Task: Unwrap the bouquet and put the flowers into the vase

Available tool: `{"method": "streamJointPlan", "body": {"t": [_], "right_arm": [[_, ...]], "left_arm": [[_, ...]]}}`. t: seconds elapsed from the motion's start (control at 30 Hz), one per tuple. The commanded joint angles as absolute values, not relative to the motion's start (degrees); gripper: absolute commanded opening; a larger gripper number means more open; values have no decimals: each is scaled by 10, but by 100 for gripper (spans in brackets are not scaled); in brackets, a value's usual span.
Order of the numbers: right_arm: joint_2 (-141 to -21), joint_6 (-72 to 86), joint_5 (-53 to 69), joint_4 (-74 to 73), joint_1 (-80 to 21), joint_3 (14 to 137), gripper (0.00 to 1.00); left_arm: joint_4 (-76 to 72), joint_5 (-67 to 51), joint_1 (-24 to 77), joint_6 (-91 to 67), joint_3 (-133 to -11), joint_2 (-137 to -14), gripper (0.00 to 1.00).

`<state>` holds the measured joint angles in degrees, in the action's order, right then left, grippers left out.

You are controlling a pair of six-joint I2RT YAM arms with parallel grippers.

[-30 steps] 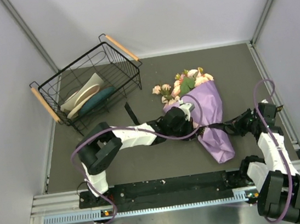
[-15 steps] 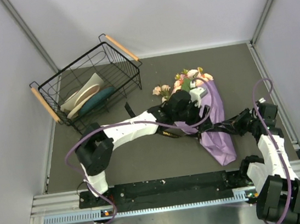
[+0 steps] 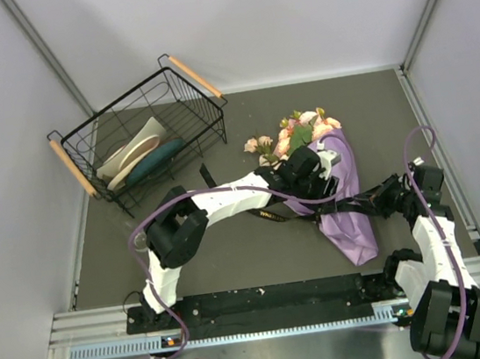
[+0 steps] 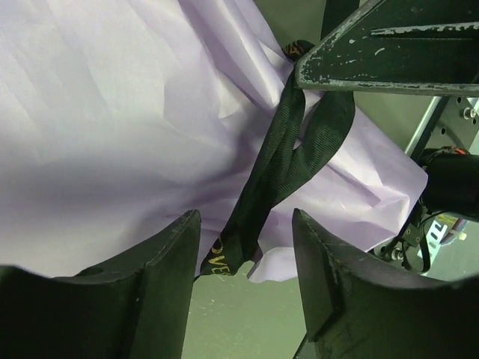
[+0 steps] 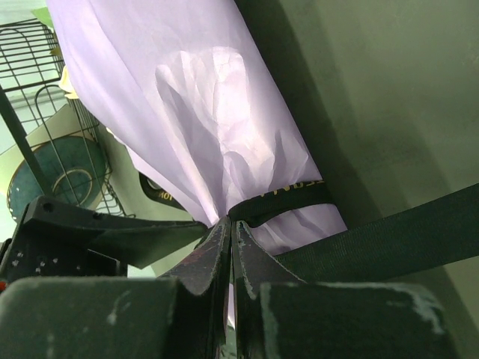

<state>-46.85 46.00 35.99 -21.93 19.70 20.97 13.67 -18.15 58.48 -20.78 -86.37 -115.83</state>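
Grey tabletop (image 3: 233,264) bears the bouquet (image 3: 357,230), right jaws pinching its ribbon (image 4: 273,172).

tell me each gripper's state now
left gripper: jaws open, black ribbon loop between them, not pinched
right gripper: jaws shut at the ribbon; whether it is held cannot be told

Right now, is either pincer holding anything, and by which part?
Right pincer is shut on the black fabric ribbon at its loop round the purple paper cone. Left pincer is open astride the ribbon, holding nothing.
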Motion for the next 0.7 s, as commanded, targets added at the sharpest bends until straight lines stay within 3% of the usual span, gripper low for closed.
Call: {"method": "streamJointPlan", "body": {"t": [0.0, 0.1, 0.3, 0.5, 0.53, 0.67], "right_arm": [[-456, 448, 361, -200, 204, 208, 0], [-458, 447, 360, -202, 205, 209, 0], [-459, 446, 362, -202, 205, 211, 0], [-459, 444, 352, -203, 204, 206, 0], [-459, 445, 346, -203, 204, 207, 0], [-452, 448, 326, -205, 204, 207, 0]], "left_arm": [[127, -170, 584, -201, -853, -1136, 60], [117, -172, 584, -204, -840, -1136, 59], [111, -178, 580, -211, -841, -1141, 38], [98, -156, 579, -207, -822, -1107, 27], [94, -151, 579, -208, -810, -1102, 19], [85, -121, 577, -211, -769, -1074, 15]]}}
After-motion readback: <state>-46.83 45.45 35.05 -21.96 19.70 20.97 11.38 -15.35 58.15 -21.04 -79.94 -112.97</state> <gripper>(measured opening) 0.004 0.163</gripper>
